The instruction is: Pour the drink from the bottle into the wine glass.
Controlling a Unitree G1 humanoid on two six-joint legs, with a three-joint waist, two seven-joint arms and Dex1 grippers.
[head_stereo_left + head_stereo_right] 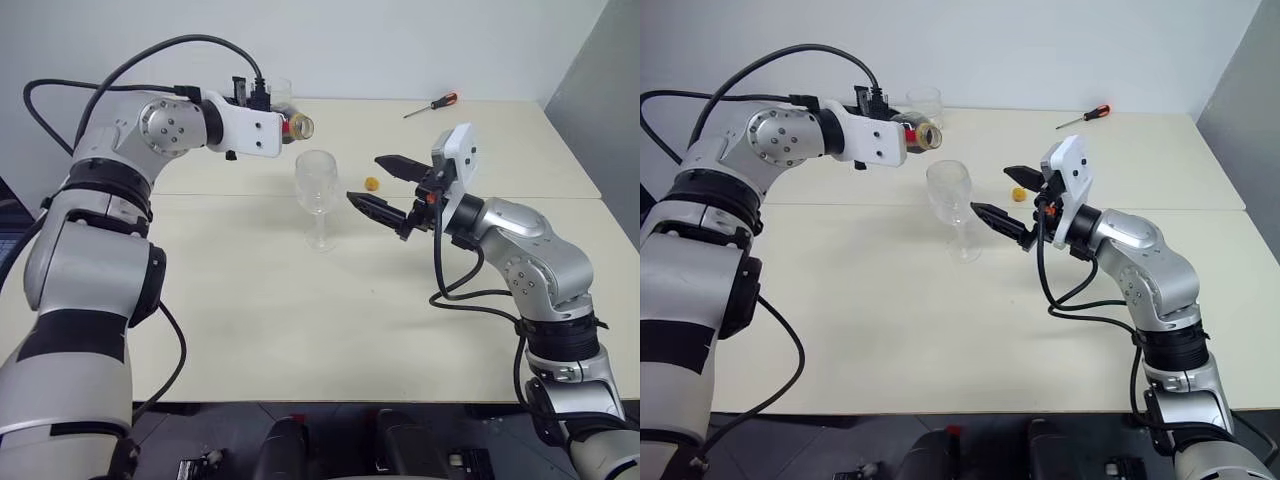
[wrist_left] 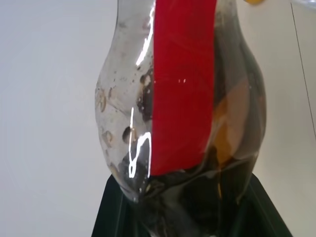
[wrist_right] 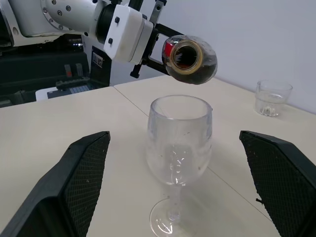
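My left gripper (image 3: 159, 48) is shut on the bottle (image 1: 297, 125) and holds it tipped on its side in the air. The bottle's open mouth faces the wine glass (image 1: 317, 187) from just above and behind the rim. Dark drink (image 3: 198, 75) lies in the low side of the bottle, beside the red label (image 2: 182, 98). The wine glass stands upright on the table and looks empty. My right gripper (image 1: 364, 178) is open, level with the bowl and just to its right, touching nothing.
A small yellow cap (image 1: 372, 183) lies on the cream table (image 1: 250, 330) behind my right gripper. A clear tumbler (image 1: 924, 100) stands at the back, behind the bottle. A red-handled screwdriver (image 1: 432, 104) lies at the far right.
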